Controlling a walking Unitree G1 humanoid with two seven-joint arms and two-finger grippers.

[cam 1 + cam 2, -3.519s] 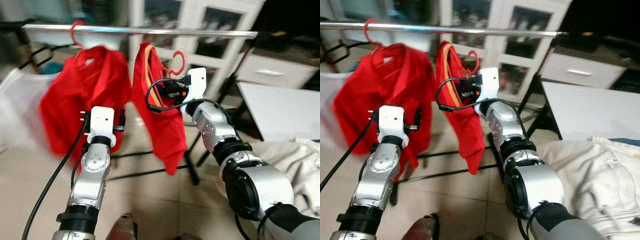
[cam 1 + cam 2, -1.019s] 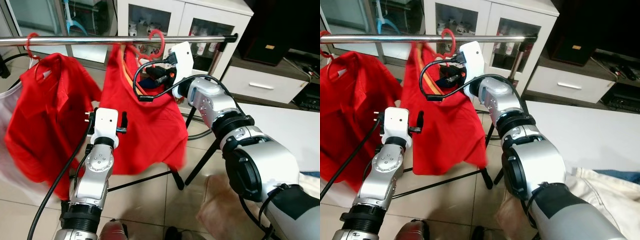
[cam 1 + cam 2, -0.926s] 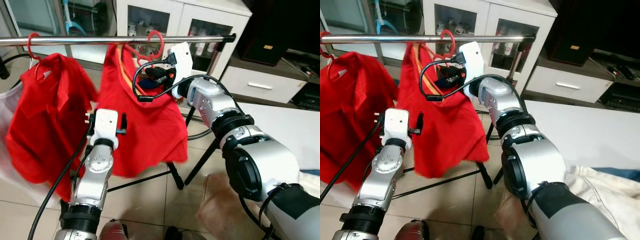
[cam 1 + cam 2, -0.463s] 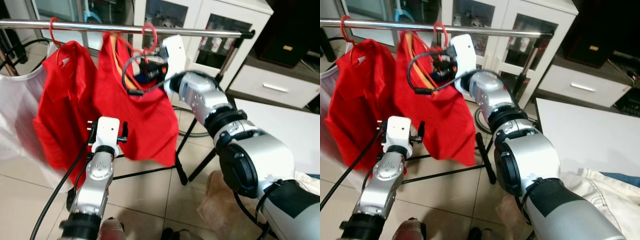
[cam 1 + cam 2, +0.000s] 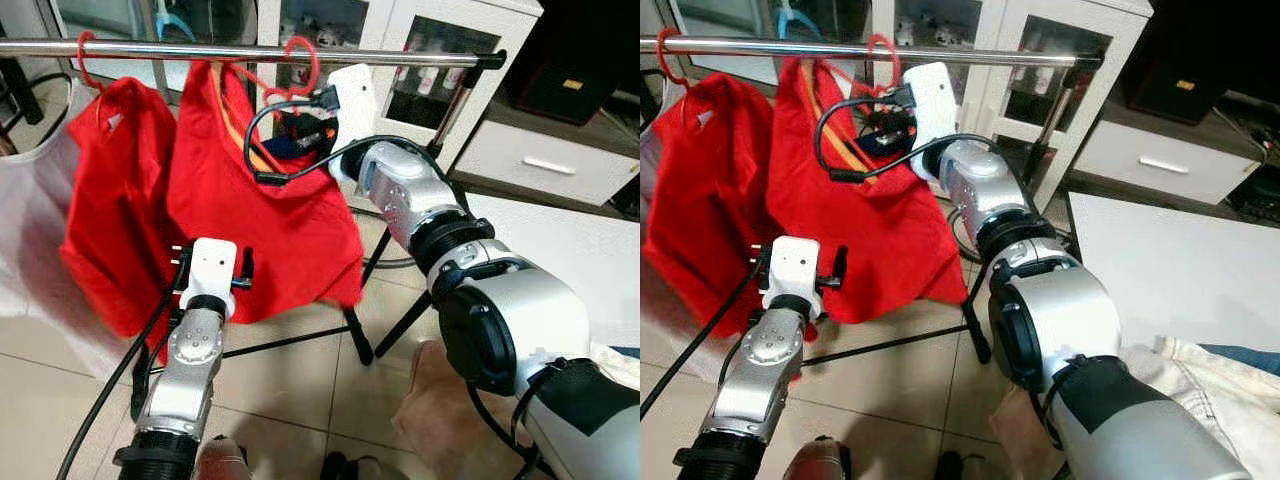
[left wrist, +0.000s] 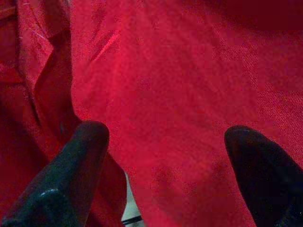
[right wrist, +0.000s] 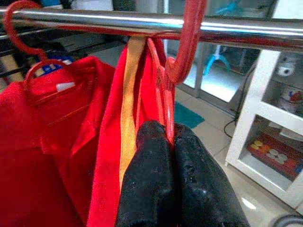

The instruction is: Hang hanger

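A red hanger (image 7: 166, 101) carries a red shirt (image 5: 255, 200) with an orange lining. Its hook (image 5: 305, 55) is in front of the silver rail (image 5: 200, 50). My right gripper (image 7: 169, 130) is shut on the hanger's neck just below the rail, and its wrist (image 5: 345, 100) is raised beside the hook. Lower down, my left gripper (image 6: 168, 137) is open with its fingers against the red cloth; its wrist (image 5: 208, 268) stands in front of the shirt's hem. A second red shirt (image 5: 110, 190) hangs on its own red hanger (image 5: 85, 45) further left on the rail.
A white glass-door cabinet (image 5: 430, 40) stands behind the rail, and a white drawer unit (image 5: 540, 160) is at the right. The rack's black legs (image 5: 358, 335) cross the tiled floor. White cloth (image 5: 30, 230) hangs at far left. A beige cloth (image 5: 440, 410) lies at lower right.
The hanger has gone from below the rail up to it. In the last half second the shirt's hem swung out to the right. The right gripper stays shut on the hanger.
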